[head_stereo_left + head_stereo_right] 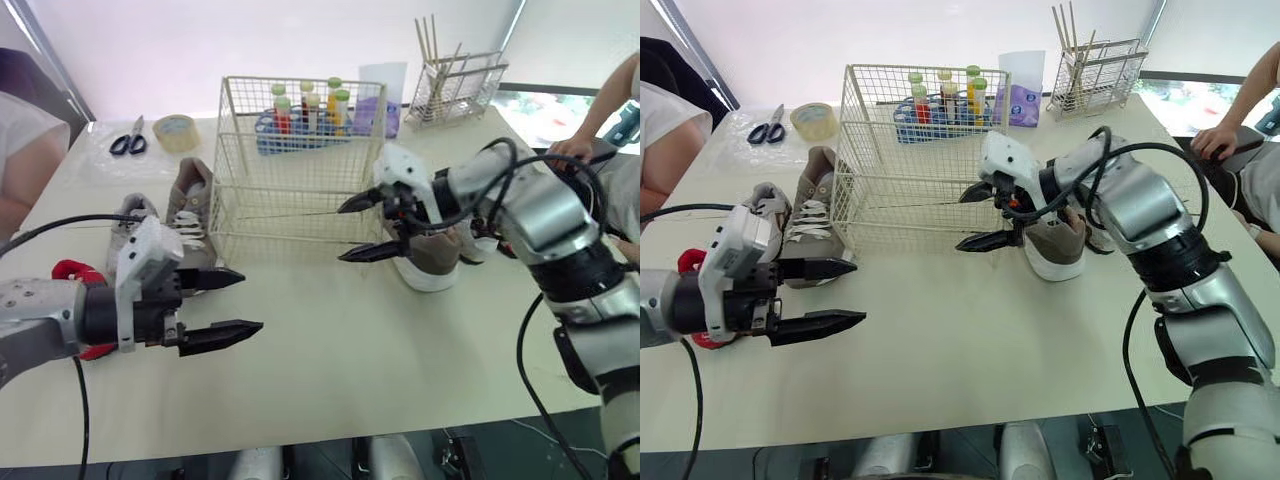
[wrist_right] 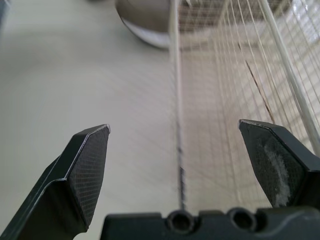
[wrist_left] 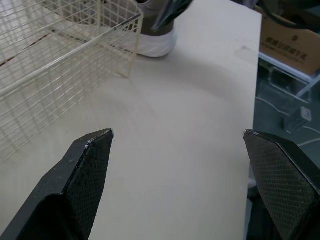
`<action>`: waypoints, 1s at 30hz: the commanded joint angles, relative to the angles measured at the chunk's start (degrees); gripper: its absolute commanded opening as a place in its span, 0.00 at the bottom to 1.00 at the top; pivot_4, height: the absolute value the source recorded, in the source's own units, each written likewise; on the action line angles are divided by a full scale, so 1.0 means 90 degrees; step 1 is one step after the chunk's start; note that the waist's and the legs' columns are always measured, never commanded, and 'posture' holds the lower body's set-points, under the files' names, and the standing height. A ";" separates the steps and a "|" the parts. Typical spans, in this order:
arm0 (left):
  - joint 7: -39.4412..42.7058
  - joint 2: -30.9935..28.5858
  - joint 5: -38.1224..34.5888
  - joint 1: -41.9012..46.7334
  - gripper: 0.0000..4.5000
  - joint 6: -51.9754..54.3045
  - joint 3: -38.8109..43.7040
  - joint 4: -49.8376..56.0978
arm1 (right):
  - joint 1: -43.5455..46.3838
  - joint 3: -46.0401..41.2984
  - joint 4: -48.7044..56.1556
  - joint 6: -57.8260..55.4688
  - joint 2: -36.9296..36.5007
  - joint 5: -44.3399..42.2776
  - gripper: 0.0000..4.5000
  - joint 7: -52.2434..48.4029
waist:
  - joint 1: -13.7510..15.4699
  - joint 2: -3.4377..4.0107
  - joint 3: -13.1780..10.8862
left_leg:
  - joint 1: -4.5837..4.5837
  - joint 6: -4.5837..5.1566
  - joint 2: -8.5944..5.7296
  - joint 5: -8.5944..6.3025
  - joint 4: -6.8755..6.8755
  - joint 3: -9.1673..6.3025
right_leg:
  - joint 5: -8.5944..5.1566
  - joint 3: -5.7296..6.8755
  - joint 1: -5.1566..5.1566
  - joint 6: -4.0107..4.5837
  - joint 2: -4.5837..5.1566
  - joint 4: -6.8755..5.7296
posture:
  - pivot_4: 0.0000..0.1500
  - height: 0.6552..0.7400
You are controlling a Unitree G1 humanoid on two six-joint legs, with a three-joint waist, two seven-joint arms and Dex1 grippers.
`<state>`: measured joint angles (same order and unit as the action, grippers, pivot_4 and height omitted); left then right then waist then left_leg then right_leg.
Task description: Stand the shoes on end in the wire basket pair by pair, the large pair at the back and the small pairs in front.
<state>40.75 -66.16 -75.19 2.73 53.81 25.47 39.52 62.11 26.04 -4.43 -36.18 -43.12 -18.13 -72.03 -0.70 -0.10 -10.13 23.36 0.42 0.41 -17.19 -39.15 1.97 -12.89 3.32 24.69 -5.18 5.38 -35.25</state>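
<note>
The empty wire basket [image 1: 300, 170] stands mid-table. Left of it lie two grey shoes with white laces [image 1: 190, 215] [image 1: 130, 225], and something small and red [image 1: 75, 270] sits behind my left arm. A tan shoe with a white sole [image 1: 435, 262] rests at the basket's right front corner. My right gripper [image 1: 342, 232] hangs open just in front of that shoe, against the basket's front right edge, holding nothing. My left gripper [image 1: 250, 300] is open and empty over bare table, in front of the grey shoes. The right wrist view looks along the basket's corner wire [image 2: 175, 100].
Behind the basket are a blue rack of bottles [image 1: 305, 115] and a purple packet [image 1: 370, 115]. Scissors [image 1: 128, 140] and a tape roll [image 1: 176, 131] lie back left, a wire holder with sticks [image 1: 455, 85] back right. A person's arm [image 1: 600, 110] rests at the right edge.
</note>
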 commanded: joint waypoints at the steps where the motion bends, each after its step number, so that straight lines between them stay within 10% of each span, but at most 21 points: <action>1: -0.0231 -0.0056 -0.0308 -0.0002 0.95 0.0122 0.0239 0.0122 | 0.0269 0.0132 -0.0162 0.0234 0.0106 0.0487 1.00 -0.0235 | -0.0005 0.0000 0.0000 | 0.0000 -0.0005 0.0000 0.0003 0.0001 0.0000 | 0.0000 0.0000 0.0000 0.0000 0.0000 0.0000 | 1.00 1.00; 9: -0.0335 0.0303 0.0231 -0.0859 0.98 0.0067 0.0359 0.0138 | 0.0305 0.0736 -0.0742 0.0144 0.0834 0.1248 0.94 -0.0486 | -0.0022 0.0002 -0.0002 | -0.0006 -0.0025 0.0008 0.0014 0.0002 -0.0001 | 0.0000 -0.0001 0.0005 0.0001 -0.0010 -0.0022 | 1.00 1.00; 18: -0.0478 0.0605 0.0333 -0.0963 1.00 -0.0036 0.0368 0.0276 | 0.0489 0.0841 -0.2029 0.0796 0.1353 0.2176 0.02 -0.0478 | -0.0016 -0.0003 0.0002 | -0.0065 -0.0040 0.0023 0.0023 0.0002 -0.0003 | -0.0003 -0.0010 -0.0038 0.0049 -0.0035 -0.0036 | 1.00 1.00; 30: -0.0433 0.0693 0.0398 -0.1071 1.00 -0.0080 0.0430 0.0320 | -0.0193 0.0323 0.0078 -0.0606 0.0633 0.1887 0.01 -0.0900 | 0.0044 -0.0001 0.0000 | -0.0047 -0.0041 0.0028 0.0023 0.0003 -0.0005 | -0.0003 -0.0009 -0.0026 0.0047 -0.0031 -0.0038 | 1.00 1.00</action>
<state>36.26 -60.02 -71.66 -7.40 54.39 28.07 41.69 61.00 30.33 -7.90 -38.39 -36.37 0.57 -79.04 -0.31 -0.10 -10.13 22.95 0.05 0.66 -16.98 -39.12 1.93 -12.92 3.24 24.47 -4.76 5.10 -35.58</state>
